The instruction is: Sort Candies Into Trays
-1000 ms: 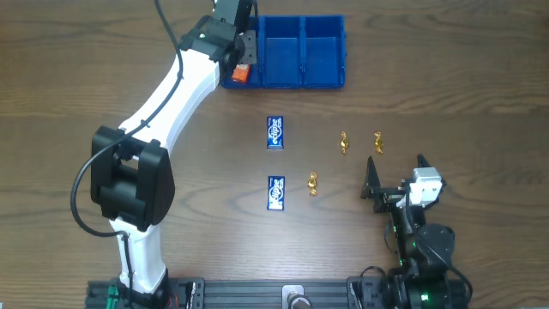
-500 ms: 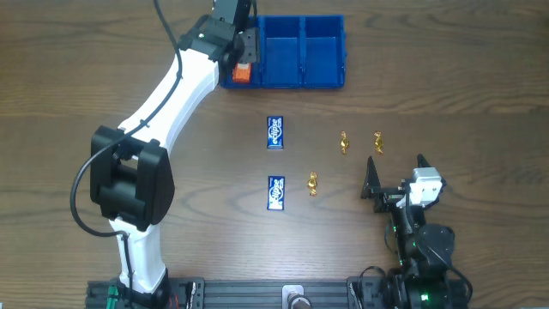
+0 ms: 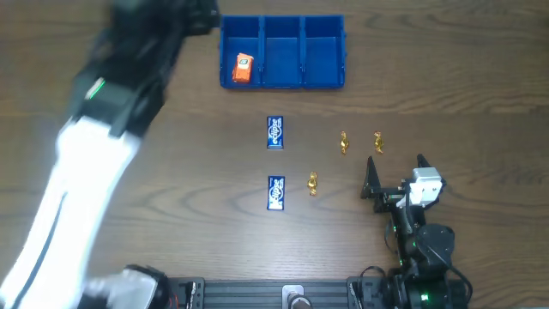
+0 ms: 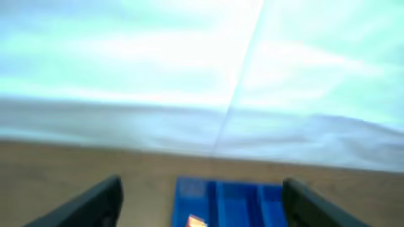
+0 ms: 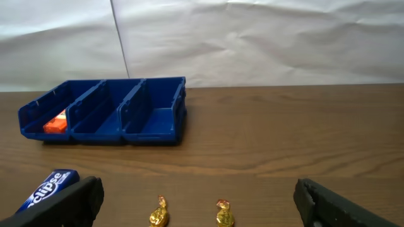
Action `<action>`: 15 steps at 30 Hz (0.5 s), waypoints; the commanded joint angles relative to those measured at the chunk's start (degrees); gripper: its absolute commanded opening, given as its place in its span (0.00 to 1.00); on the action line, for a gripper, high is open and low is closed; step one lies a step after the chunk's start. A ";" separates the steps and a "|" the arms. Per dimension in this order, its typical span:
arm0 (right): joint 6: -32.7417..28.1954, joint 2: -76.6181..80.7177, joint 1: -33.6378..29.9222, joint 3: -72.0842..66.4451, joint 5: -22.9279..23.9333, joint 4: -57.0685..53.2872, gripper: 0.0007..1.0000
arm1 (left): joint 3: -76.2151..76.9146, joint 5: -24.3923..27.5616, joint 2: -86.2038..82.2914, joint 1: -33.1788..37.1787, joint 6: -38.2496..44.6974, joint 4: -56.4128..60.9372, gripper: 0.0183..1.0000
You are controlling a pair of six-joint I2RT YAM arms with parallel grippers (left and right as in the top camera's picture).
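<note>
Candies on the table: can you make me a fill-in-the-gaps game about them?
The blue tray has ___ compartments. Seen from the top view, the orange candy lies in the tray's ___ compartment. ___ gold candies lie loose on the table. The table also holds ___ blue-wrapped candies.
Missing words: three; left; three; two.

table [image 3: 480,86]: brown wood grain | backdrop [image 5: 252,38]: white sheet at table's far edge
</note>
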 commanded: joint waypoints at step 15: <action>-0.57 -0.42 0.13 -0.24 -0.28 -0.13 1.00 | -62.36 9.66 -56.96 18.12 6.19 19.17 1.00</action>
